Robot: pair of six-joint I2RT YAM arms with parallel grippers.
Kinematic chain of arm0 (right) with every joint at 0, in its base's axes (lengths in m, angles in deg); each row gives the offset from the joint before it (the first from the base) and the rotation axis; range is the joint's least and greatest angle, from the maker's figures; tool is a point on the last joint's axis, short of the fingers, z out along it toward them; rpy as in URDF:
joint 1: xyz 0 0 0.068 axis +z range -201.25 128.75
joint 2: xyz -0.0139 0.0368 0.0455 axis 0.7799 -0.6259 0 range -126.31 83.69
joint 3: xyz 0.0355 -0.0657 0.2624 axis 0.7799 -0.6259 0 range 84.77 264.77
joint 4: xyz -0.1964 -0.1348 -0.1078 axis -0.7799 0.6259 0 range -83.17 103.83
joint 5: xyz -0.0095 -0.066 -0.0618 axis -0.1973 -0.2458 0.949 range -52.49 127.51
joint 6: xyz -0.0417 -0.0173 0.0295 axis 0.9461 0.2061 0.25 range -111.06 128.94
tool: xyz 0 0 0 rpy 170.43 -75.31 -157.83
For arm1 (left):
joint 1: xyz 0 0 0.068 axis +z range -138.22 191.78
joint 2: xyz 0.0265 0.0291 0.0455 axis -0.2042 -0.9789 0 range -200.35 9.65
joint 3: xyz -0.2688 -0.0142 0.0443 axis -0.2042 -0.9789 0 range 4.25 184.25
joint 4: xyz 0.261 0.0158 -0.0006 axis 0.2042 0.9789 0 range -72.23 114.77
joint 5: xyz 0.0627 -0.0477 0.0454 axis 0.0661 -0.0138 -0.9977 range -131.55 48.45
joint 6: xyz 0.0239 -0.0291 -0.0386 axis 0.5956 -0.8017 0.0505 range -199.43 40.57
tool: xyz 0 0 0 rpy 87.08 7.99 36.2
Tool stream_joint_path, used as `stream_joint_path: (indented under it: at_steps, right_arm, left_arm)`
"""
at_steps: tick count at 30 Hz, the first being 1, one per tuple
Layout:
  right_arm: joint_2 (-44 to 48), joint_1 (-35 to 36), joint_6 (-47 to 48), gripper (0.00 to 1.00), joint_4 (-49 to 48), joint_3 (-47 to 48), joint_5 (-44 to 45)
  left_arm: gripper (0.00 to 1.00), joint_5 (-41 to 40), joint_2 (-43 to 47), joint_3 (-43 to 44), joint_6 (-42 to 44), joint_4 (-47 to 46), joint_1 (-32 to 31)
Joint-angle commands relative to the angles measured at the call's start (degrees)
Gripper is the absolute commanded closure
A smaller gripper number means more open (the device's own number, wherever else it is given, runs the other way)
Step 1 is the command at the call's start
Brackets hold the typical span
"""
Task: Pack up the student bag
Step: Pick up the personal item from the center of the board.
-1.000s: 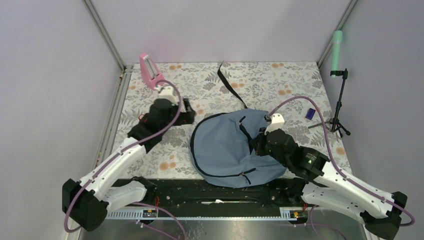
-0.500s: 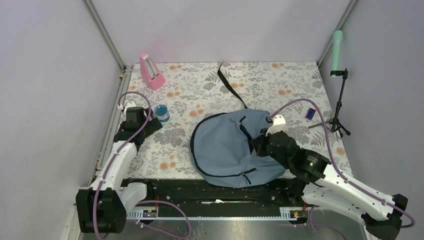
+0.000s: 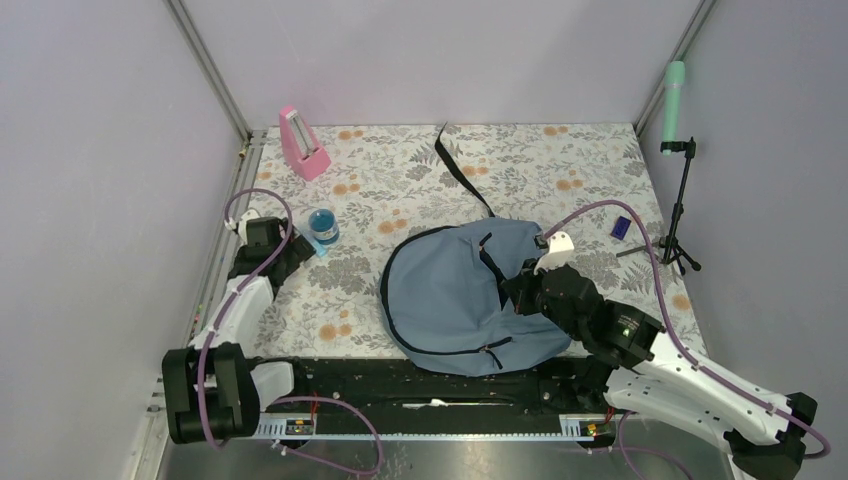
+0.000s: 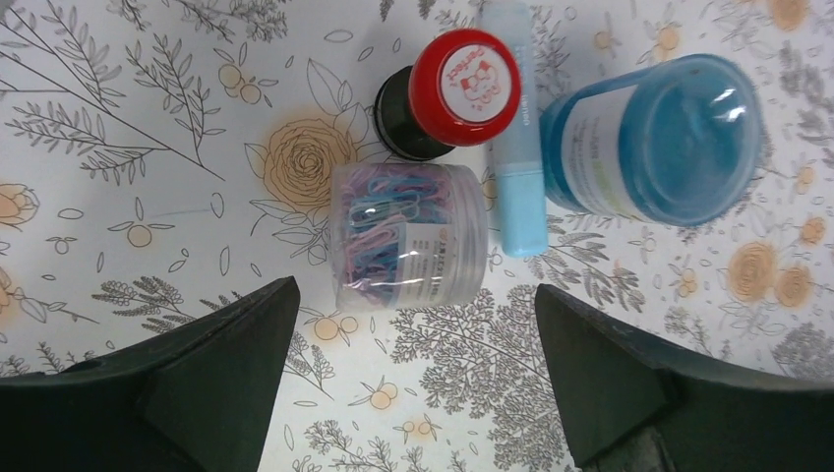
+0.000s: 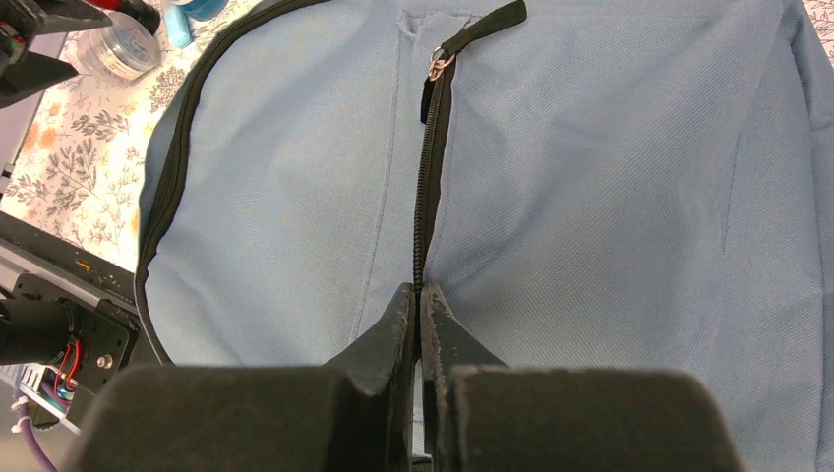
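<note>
Picking one small item cleanly looks like the step in hand: the left hand (image 4: 413, 295) hangs with its fingers wide apart above a cluster on the floral-patterned desk (image 3: 450, 160), lined up with the clear round plastic tub (image 4: 408, 236). It would do best to drop straight down so the fingers straddle the tub alone, since the red-capped black stamp (image 4: 462, 84) and the pale blue plastic stick (image 4: 516, 147) sit just beside it and could be knocked. The tub, lid on, holds pink, blue and purple paper clips. The lidded round blue jar (image 4: 654, 138) sits just right of the stick, and its contents cannot be made out. Further right the student bag (image 3: 450, 300), a large grey-blue fabric backpack, lies flat at the desk's near middle with nothing visible inside. The right hand (image 5: 421, 305) has its fingers pressed together at the near end of the bag's dark pocket zipper (image 5: 428, 177), which looks closed. Whether a slider is pinched there I cannot tell.
</note>
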State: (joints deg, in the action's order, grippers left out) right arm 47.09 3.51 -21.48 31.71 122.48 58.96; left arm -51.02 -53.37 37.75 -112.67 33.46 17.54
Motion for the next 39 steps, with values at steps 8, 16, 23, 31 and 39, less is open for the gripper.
stream_joint_path:
  at_steps: [8,16,23,31,39]
  right_arm:
    - [1.1,0.43,0.46,0.96,-3.22,0.71,0.63]
    - [0.83,0.41,0.44,0.96,-3.17,0.81,0.61]
    - [0.63,0.43,0.12,0.96,-3.15,0.75,0.56]
    - [-0.08,0.43,-0.13,0.96,-3.16,1.1,0.48]
    - [0.11,0.43,-1.29,0.96,-3.45,0.89,1.73]
  left_arm:
    - [0.18,0.76,-8.1,2.18,-0.88,-4.78,0.76]
    - [0.37,0.13,-7.65,1.43,-0.77,-6.04,0.83]
    - [0.5,0.37,-5.65,1.36,-0.82,-5.24,0.83]
    - [0.51,3.29,5.92,-3.46,-1.61,-5.35,0.74]
    - [0.54,10.86,24.81,-4.84,-0.65,3.01,-2.96]
